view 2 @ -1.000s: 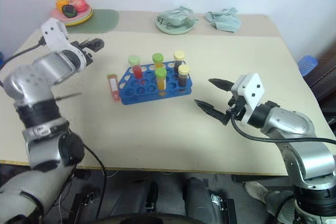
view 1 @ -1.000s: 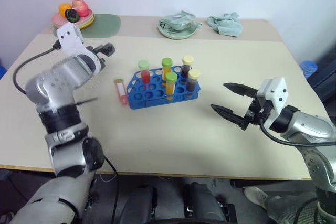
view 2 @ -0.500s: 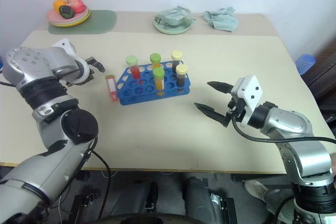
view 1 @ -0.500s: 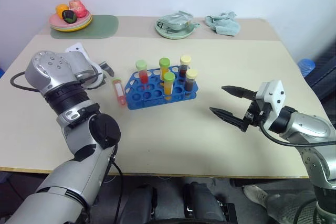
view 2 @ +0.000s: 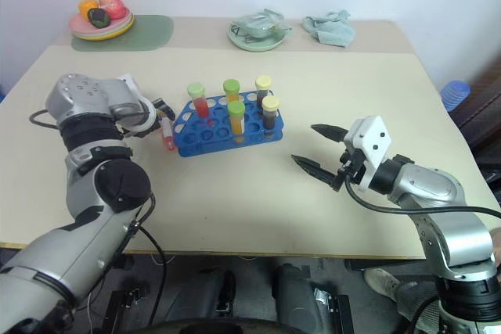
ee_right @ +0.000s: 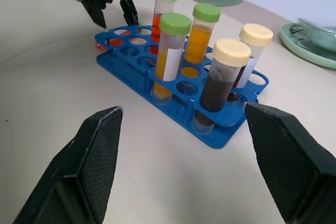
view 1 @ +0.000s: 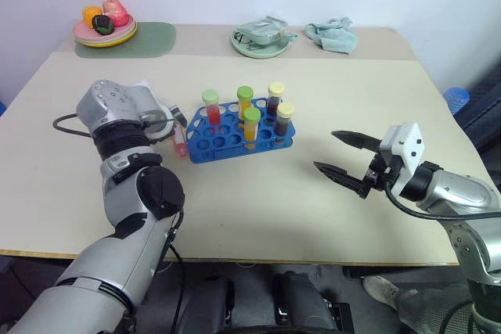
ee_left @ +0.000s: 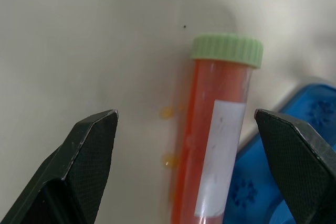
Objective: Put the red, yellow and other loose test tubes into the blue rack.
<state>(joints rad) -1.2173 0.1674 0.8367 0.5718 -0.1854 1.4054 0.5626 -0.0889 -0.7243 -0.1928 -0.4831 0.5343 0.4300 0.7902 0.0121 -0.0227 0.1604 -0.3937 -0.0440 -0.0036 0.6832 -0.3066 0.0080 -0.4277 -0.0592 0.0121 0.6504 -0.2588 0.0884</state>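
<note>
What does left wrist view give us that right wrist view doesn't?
Left wrist view: the loose red tube close up, lying flat on the table between the open left gripper's fingertips, green cap, white label, right beside the blue rack's edge.

Right wrist view: five capped tubes standing upright in the rack, the left gripper poised at its far end, plus a green plate behind.

Both: the blue rack and beige table.

Both grippers [ee_left: 186, 145] [ee_right: 184, 161] wide apart

Loose tube [ee_left: 218, 140] lies just left of rack [view 1: 235, 140].
</note>
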